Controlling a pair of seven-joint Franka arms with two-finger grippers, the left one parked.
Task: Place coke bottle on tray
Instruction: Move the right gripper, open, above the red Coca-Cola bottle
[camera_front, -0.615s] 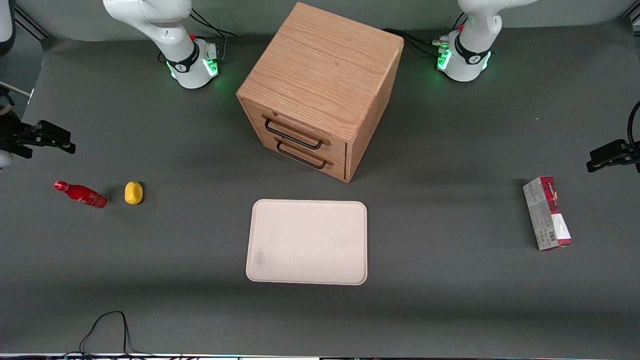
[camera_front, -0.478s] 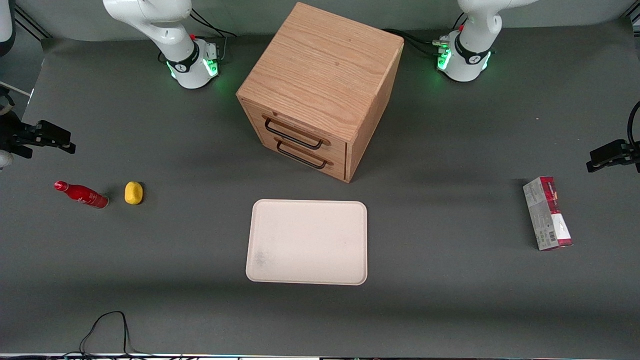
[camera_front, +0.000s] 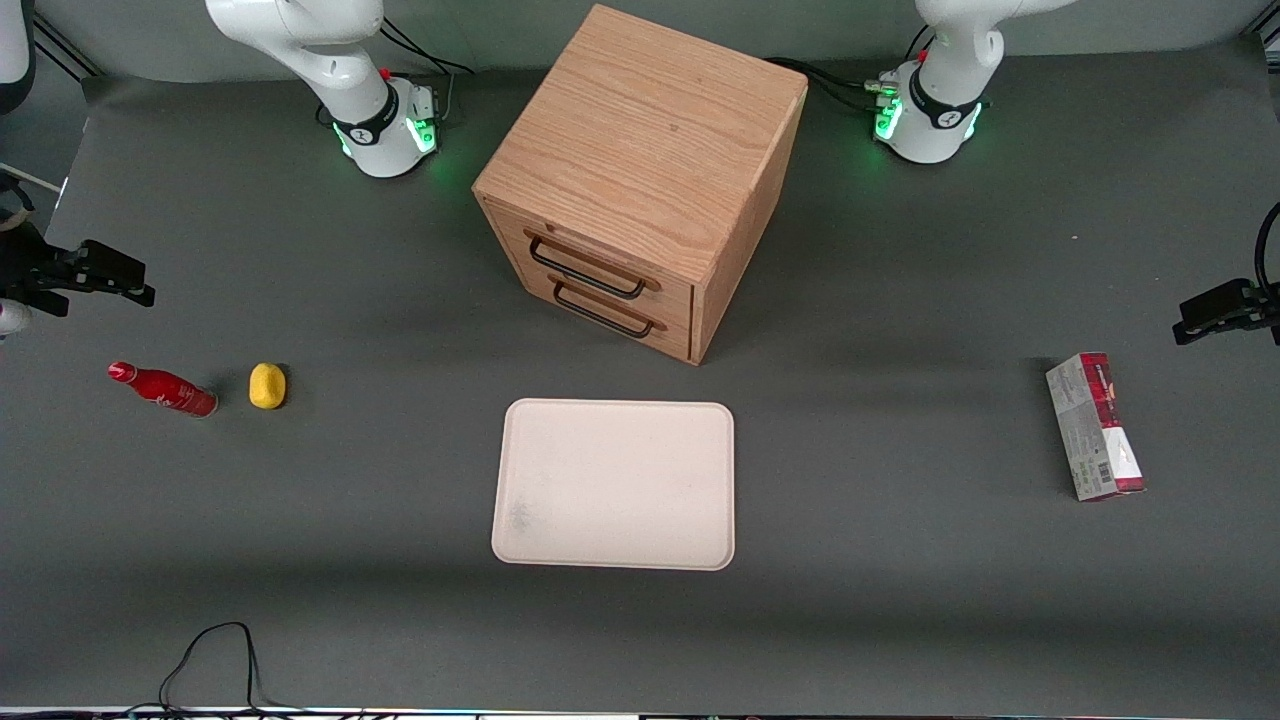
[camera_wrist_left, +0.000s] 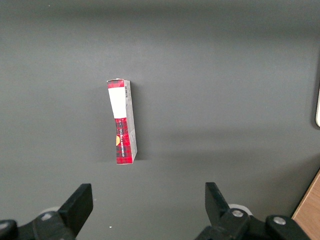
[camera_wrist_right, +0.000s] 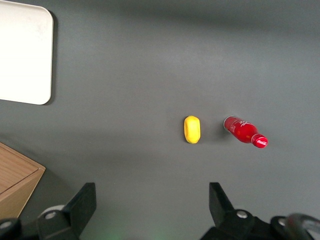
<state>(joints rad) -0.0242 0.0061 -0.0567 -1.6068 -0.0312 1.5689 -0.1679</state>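
Glossy red and slim, the coke bottle (camera_front: 162, 389) lies on its side on the grey bench (camera_front: 900, 600) toward the working arm's end, just beside a yellow lemon-like object (camera_front: 267, 386) and well apart from the cream tray (camera_front: 614, 484). It looks light, rigid, slippery and prone to rolling, so grasp across the wider body, not the neck. The gripper (camera_wrist_right: 152, 205) hangs above, fingers (camera_wrist_right: 84, 201) spread wide and empty.

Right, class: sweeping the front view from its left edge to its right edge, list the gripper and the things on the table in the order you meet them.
gripper → coke bottle → yellow lemon-shaped object → tray → red-and-grey carton
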